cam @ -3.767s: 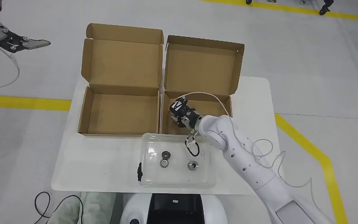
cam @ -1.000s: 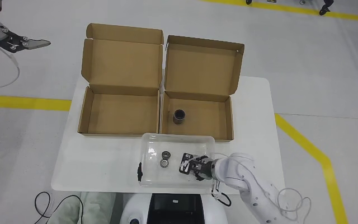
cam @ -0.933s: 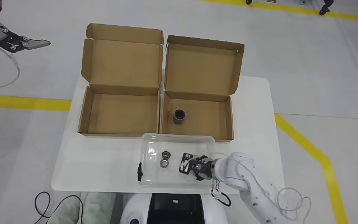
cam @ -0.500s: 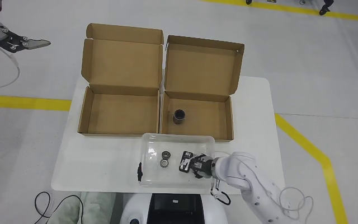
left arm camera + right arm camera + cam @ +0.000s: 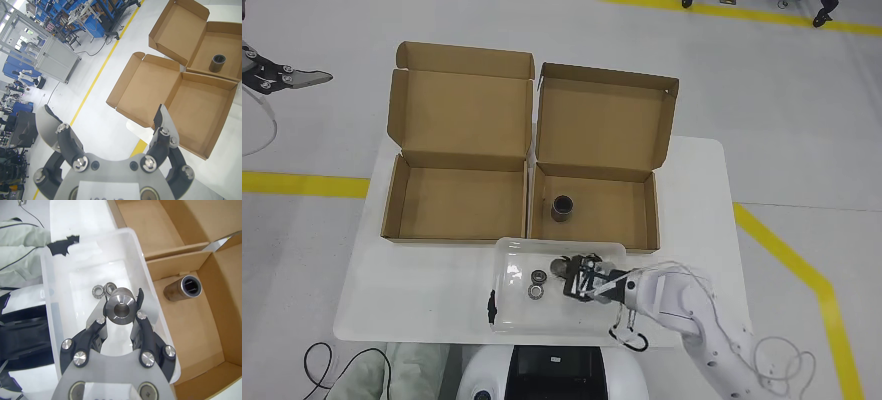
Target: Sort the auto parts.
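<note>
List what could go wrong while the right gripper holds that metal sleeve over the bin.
The right gripper pinches the smooth round metal sleeve by its sides; it could slip and drop onto the two bearings in the bin. Set down carelessly in the box, it might knock the dark cylinder standing there.

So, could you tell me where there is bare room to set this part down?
The left box is entirely bare. The right box is free apart from the dark sleeve standing near the left box. The clear bin is crowded mid-floor: two bearings beside the right gripper and its metal part.
</note>
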You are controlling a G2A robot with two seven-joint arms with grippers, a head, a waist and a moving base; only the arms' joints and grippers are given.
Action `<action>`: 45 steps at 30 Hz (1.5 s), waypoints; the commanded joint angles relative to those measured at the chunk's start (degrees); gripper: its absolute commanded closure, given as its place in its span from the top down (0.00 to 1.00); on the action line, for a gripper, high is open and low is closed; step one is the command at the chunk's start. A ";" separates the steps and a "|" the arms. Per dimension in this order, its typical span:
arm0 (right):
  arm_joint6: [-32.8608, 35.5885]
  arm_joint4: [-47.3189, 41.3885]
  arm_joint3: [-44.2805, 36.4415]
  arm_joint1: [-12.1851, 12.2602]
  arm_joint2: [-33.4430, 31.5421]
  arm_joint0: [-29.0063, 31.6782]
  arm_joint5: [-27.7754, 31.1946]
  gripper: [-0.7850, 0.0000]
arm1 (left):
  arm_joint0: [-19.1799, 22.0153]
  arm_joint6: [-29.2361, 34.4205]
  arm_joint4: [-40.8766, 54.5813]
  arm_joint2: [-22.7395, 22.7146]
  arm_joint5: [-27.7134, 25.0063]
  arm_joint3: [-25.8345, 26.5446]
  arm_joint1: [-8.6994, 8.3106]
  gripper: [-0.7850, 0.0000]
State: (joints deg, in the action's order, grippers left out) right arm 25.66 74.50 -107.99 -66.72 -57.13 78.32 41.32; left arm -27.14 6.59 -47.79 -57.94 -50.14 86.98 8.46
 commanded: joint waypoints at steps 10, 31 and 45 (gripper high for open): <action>-16.31 -0.25 1.61 -1.41 1.45 -7.83 -3.60 0.00 | 0.00 0.00 0.00 0.00 0.00 0.00 0.00 1.00; -22.03 -10.15 -5.57 -2.37 -3.32 -16.07 -6.10 0.00 | 0.00 0.00 0.00 0.00 0.00 0.00 0.00 1.00; -22.78 -9.97 -10.64 -2.21 -6.50 -15.64 -7.15 0.00 | 0.00 0.00 0.00 0.00 0.00 0.00 0.00 1.00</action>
State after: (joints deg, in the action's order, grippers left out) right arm 3.03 64.44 -118.28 -68.94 -63.41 62.60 34.15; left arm -27.14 6.59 -47.79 -57.94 -50.14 86.98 8.46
